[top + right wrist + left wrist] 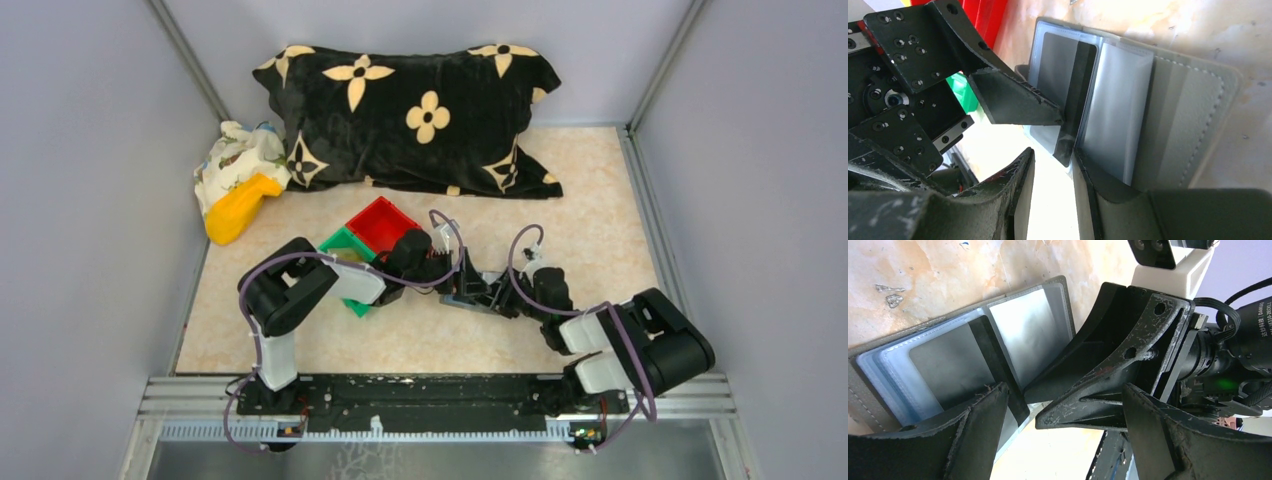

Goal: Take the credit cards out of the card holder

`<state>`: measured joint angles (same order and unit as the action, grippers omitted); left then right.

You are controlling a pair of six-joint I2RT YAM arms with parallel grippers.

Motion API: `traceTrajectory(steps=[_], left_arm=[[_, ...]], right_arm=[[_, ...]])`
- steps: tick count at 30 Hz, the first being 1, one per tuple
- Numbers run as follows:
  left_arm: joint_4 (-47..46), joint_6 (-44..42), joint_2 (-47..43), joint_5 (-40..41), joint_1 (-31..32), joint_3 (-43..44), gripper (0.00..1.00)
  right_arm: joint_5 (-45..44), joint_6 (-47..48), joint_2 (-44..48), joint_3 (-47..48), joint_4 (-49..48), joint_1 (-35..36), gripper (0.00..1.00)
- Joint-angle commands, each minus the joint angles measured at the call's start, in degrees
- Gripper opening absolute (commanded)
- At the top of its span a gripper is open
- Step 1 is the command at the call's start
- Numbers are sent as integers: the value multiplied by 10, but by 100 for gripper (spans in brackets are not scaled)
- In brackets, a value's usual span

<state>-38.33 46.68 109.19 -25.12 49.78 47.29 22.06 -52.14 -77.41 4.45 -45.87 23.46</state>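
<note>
The card holder (1034, 325) lies open and flat on the table, grey with clear sleeves (1115, 100); from above only a dark sliver (458, 300) shows under the two grippers. A grey credit card (948, 365) with a dark stripe (1078, 95) lies inside a sleeve. My left gripper (1064, 387) is open wide, one fingertip (1048, 116) pressing on the card's stripe. My right gripper (1053, 152) is open with a narrow gap. The card's corner (1064, 150) lies just beyond its fingertips, and one finger (1108, 200) rests on the holder.
A red bin (383, 222) and a green bin (345, 250) stand just left of the grippers. At the back lie a black flowered pillow (410, 115), a patterned cloth bundle (235, 155) and a yellow object (238, 208). Grey walls close in both sides.
</note>
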Motion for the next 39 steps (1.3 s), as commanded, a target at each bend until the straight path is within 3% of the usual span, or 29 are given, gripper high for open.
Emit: traceTrajectory(steps=[1, 8, 22, 30, 39], left_arm=[[21, -6, 9, 0, 1, -16, 90], [25, -9, -13, 3, 0, -22, 90], [140, -74, -105, 70, 2, -2, 92], [192, -95, -110, 122, 2, -14, 92], [170, -81, -64, 97, 2, -13, 93]], right_arm=[[51, -25, -23, -4, -88, -3, 34], [52, -31, -37, -3, -104, -3, 34], [13, 8, 19, 7, 5, -4, 34], [17, 8, 3, 10, -7, -4, 34], [14, 11, 6, 16, 6, -4, 34]])
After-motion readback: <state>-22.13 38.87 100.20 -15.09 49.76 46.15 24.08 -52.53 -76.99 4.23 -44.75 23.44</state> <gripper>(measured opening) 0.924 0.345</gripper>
